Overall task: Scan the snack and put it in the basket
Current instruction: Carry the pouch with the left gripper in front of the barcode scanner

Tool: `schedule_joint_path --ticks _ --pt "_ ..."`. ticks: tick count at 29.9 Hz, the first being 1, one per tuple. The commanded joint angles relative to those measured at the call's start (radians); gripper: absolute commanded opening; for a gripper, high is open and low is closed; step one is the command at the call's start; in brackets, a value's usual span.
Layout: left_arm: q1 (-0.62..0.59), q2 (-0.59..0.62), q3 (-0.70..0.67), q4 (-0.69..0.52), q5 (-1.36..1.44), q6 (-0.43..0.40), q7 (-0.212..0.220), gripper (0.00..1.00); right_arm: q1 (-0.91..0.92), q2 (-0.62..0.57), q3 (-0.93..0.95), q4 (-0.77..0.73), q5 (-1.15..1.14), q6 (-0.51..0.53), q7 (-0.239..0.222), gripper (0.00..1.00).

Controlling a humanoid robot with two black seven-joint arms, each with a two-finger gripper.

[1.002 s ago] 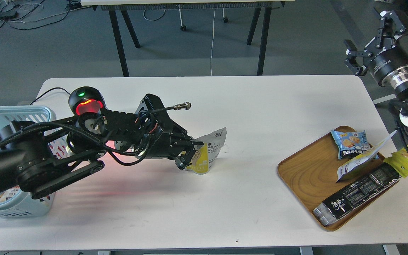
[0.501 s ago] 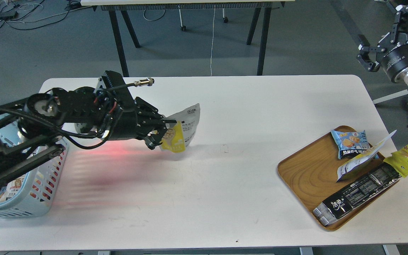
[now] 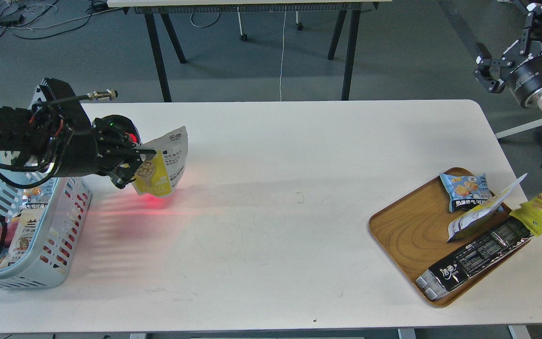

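My left gripper [image 3: 135, 165] is shut on the snack [image 3: 163, 165], a small pouch with a yellow lower half, a silvery-white top and a black text panel. It holds the pouch above the table at the left, just right of the light blue basket [image 3: 59, 249], which holds several packets. A black scanner [image 3: 119, 128] with a green light sits behind the gripper and throws red light onto the table under the pouch. My right gripper [image 3: 501, 40] is raised off the table at the far upper right, fingers spread, empty.
A brown wooden tray [image 3: 407, 230] at the right holds a light blue packet [image 3: 465, 188], a white-and-dark-blue pouch [image 3: 480, 214] and a long black packet [image 3: 475, 259]. A yellow packet [image 3: 541, 212] lies at the tray's right edge. The table's rear edge [image 3: 271, 101] faces another table's legs.
My left arm has carried the snack leftward across the table, from near the middle to beside the basket. My right gripper has barely moved.
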Motion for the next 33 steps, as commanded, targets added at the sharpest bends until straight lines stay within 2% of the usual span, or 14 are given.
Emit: schedule_joint_path --ticks 1,33 --pt "0.0 0.004 0.001 0.014 0.0 0.0 -0.002 0.0 -0.001 -0.002 0.0 0.0 0.0 0.001 0.0 0.99" --pt "0.014 -0.025 -0.002 0.0 0.0 -0.002 0.01 0.0 -0.001 -0.002 0.021 0.0 0.0 0.002 0.0 0.99"
